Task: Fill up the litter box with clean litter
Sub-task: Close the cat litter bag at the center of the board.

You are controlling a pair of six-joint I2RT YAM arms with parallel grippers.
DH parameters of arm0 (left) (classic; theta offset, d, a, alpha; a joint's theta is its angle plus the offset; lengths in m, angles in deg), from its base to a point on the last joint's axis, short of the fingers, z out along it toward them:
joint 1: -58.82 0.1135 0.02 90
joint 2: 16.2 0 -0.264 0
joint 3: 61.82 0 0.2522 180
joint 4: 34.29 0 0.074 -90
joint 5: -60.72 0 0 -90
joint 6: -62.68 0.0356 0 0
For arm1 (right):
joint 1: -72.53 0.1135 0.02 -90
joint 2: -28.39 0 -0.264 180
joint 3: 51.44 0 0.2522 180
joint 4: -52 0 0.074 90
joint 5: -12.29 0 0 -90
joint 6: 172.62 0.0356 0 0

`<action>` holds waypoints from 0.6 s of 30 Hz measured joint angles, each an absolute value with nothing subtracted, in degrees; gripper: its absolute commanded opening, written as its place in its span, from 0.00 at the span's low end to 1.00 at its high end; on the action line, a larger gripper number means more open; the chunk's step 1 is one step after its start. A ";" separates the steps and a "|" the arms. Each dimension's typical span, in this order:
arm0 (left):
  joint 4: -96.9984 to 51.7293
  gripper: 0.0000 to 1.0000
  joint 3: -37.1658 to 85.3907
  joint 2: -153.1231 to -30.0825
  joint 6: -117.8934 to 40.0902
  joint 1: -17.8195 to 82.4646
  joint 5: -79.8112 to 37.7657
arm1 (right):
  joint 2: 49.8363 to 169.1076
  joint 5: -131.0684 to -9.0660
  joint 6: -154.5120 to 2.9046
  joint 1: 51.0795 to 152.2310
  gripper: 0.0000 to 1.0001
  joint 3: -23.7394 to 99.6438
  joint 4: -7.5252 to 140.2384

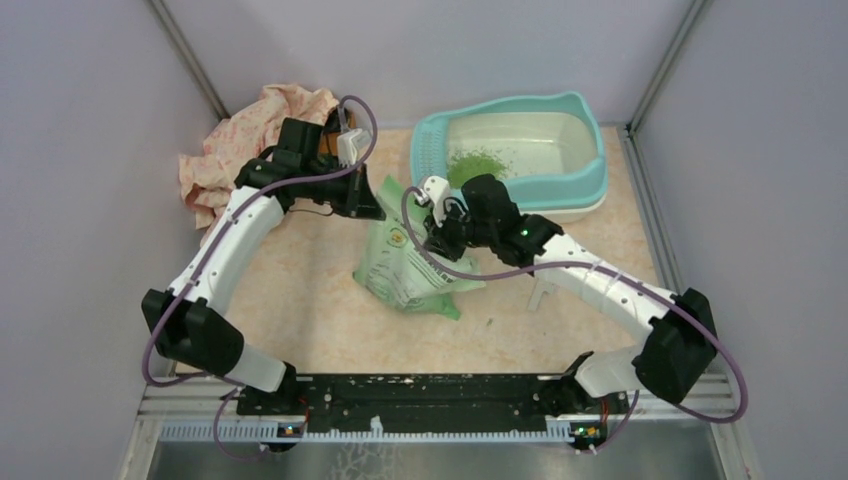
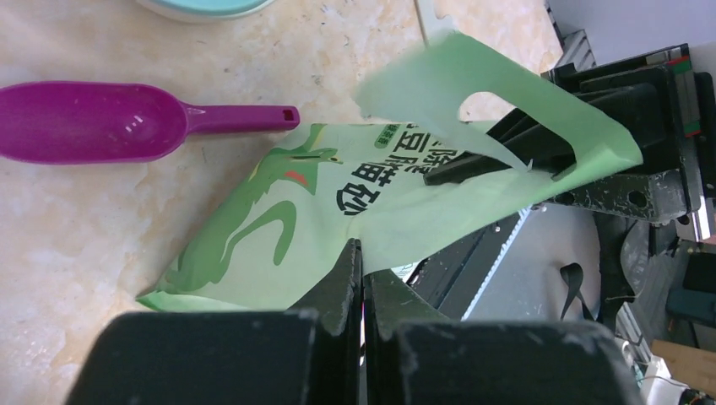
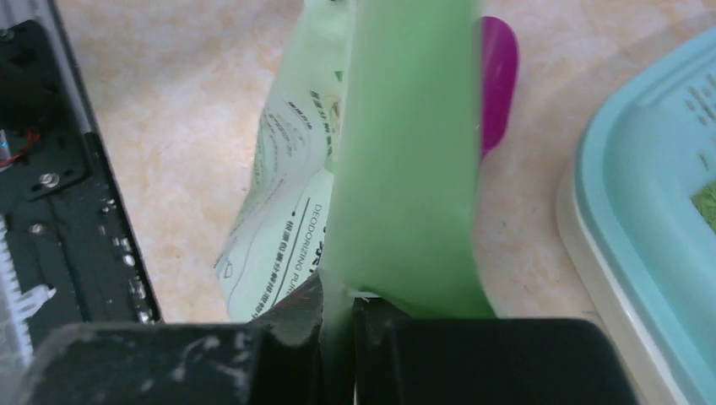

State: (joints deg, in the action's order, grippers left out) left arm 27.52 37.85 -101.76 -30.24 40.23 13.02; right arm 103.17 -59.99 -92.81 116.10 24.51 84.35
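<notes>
- Fingers of my left gripper (image 2: 361,257), closest to the left wrist lens, stand pressed together with no gap. A thin edge of the pale green printed bag (image 2: 279,219) runs in between their tips, so I record them as clamped on the bag.
- Right gripper (image 3: 339,295): fingers closed to a narrow slit on a strip of the same bag's green film. The strip rises from between them and fills the middle of the right wrist view.
- Bag condition: held up at its top between both grippers, lower end resting on the table (image 1: 300,300), printed faces crumpled. A loose flap with a cut-out hole hangs free in the left wrist view.
- Whether the bag's mouth is open, I cannot tell.
- Litter box (image 1: 592,150): on the far right part of the table, just beyond my right gripper and close to the back wall. It has a teal rim, a cream basin, and a perforated ledge at its left end in the overhead view.
- Clean litter (image 1: 475,163): one small green pile inside the basin, beside the perforated ledge. The rest of the basin floor shows cream.
- Purple scoop (image 2: 93,122): lying flat on the table beside the bag, near the litter box, bowl upward, apart from both grippers.
- Pink patterned cloth (image 1: 240,140): bunched in the far left corner, behind my left arm.
</notes>
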 measured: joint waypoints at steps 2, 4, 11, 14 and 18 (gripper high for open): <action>27.76 0.04 37.85 -101.43 -30.26 40.32 12.04 | 105.54 -55.93 -92.53 115.36 0.00 26.92 85.49; 28.20 0.16 37.85 -100.90 -30.39 40.69 10.77 | 106.82 -51.77 -91.68 113.94 0.00 27.77 85.55; 24.57 0.75 37.83 -93.56 -34.41 42.62 6.51 | 110.32 -32.63 -79.35 106.33 0.00 25.56 79.83; 23.33 0.99 38.09 -90.39 -36.40 42.79 4.67 | 111.81 -24.65 -67.00 102.85 0.00 20.05 69.07; 22.69 0.99 38.09 -88.36 -38.59 42.79 3.45 | 114.82 -17.79 -44.69 100.45 0.00 12.14 46.32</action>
